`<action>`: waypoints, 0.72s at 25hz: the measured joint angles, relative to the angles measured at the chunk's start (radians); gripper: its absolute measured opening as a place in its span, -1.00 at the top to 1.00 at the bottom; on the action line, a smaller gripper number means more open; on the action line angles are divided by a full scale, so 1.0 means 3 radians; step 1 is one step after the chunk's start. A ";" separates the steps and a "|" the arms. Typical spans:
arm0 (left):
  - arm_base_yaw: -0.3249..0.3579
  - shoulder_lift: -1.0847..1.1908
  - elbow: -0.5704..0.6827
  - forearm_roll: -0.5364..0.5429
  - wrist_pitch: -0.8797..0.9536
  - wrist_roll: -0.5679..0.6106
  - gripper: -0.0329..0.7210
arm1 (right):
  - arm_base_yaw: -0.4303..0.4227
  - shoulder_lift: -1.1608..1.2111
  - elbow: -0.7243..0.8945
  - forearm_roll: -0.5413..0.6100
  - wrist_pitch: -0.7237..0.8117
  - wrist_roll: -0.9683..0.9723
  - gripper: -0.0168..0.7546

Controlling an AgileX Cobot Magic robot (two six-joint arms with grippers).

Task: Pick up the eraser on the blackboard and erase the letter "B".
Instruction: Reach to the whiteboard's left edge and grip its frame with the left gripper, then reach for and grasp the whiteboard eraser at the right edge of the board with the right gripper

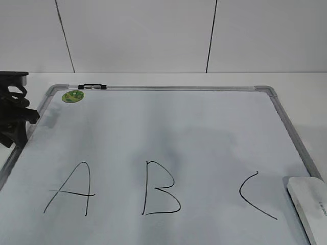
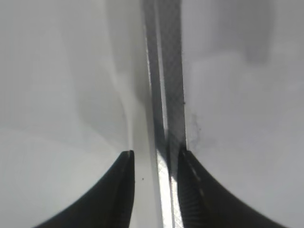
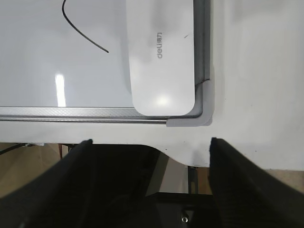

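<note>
The blackboard (image 1: 168,122) lies flat on the table, a white board with a grey frame. The black letter "B" (image 1: 159,189) stands in its near middle, between the "A" (image 1: 71,190) and the "C" (image 1: 254,196). The white eraser (image 1: 309,204) lies on the board's near right corner. In the right wrist view the eraser (image 3: 161,61) is just ahead of my right gripper (image 3: 149,142), which is wide open and empty over the table's front edge. My left gripper (image 1: 20,120) hovers at the board's left edge, open, with the frame (image 2: 168,95) running between its fingers (image 2: 156,156).
A round green sticker (image 1: 73,95) sits at the board's far left corner, with a black-and-silver clip (image 1: 92,87) on the top frame beside it. The white table extends right of the board (image 3: 256,71). A tiled wall stands behind.
</note>
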 joint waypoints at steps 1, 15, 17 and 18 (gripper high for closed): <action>0.0000 0.0000 0.0000 0.0000 0.0000 0.0006 0.29 | 0.0000 0.0000 0.0000 0.0000 0.0000 0.0000 -0.53; 0.0000 0.0020 -0.0008 0.0000 0.0013 0.0013 0.29 | 0.0000 0.0000 0.0000 0.0000 0.0000 0.0000 -0.53; 0.0000 0.0020 -0.0009 0.0000 0.0019 0.0013 0.30 | 0.0000 0.0000 0.0000 0.0006 0.0000 0.0000 -0.53; 0.0000 0.0020 -0.0009 0.0000 0.0033 0.0013 0.33 | 0.0000 0.0000 0.0000 0.0012 0.0000 0.0000 -0.53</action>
